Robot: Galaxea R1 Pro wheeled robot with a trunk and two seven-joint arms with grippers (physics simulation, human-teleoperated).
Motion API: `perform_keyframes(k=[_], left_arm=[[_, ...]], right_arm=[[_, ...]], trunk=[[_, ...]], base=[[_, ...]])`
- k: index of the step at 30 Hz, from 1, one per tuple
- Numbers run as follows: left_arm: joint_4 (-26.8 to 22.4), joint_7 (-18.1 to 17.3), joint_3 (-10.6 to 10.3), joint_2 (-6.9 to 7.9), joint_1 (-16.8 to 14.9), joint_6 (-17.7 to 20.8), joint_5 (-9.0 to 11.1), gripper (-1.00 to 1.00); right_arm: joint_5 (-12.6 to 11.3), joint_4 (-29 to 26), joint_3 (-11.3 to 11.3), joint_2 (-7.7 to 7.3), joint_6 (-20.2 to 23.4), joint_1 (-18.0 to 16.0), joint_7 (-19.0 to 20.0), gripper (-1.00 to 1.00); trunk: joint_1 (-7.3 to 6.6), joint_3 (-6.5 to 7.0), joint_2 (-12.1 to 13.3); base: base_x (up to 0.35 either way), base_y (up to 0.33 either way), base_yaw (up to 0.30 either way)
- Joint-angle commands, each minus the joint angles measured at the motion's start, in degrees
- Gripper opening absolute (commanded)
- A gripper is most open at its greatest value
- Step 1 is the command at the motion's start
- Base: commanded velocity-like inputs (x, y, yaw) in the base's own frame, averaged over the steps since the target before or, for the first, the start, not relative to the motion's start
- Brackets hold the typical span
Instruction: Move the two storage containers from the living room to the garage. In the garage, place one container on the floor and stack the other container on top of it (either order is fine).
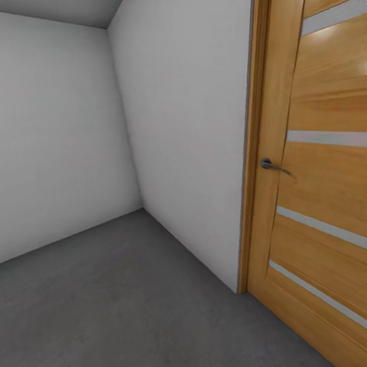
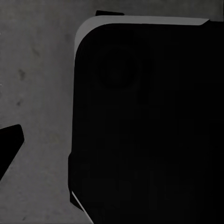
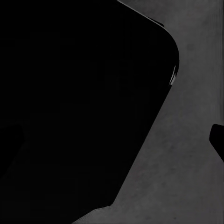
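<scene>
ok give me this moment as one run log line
place: grey concrete floor, white walls | right of view: wooden door, metal handle | containers: unseen | jaws: state unclear | phase: in transit

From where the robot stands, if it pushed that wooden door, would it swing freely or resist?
The door looks rigid and heavy: solid wood panels with inlaid strips. It probably swings on hinges, not slides. The handle suggests a latch that may need turning.

Black robot body (image 2: 149, 126) over speckled grey floor (image 2: 37, 93)
</scene>
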Motion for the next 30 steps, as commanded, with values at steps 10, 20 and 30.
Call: perform_keyframes(k=[10, 20, 30], left_arm=[[-0.02, 0.01, 0.01, 0.00, -0.01, -0.22, 0.44, 1.00], [-0.06, 0.09, 0.01, 0.03, -0.01, -0.22, 0.44, 1.00], [-0.04, 0.11, 0.01, 0.08, -0.01, -0.22, 0.44, 1.00]], right_arm=[[-0.38, 0.05, 0.40, 0.01, -0.19, -0.02, 0.00, 1.00], [-0.80, 0.05, 0.35, 0.01, -0.23, -0.02, -0.02, 1.00], [-0.81, 0.05, 0.36, 0.00, -0.23, -0.02, 0.00, 1.00]], trunk=[[0.03, -0.04, -0.02], [0.03, -0.04, -0.02], [0.03, -0.04, -0.02]], base=[[0.198, 0.000, -0.155], [0.008, 0.000, -0.166], [0.000, 0.000, -0.240]])
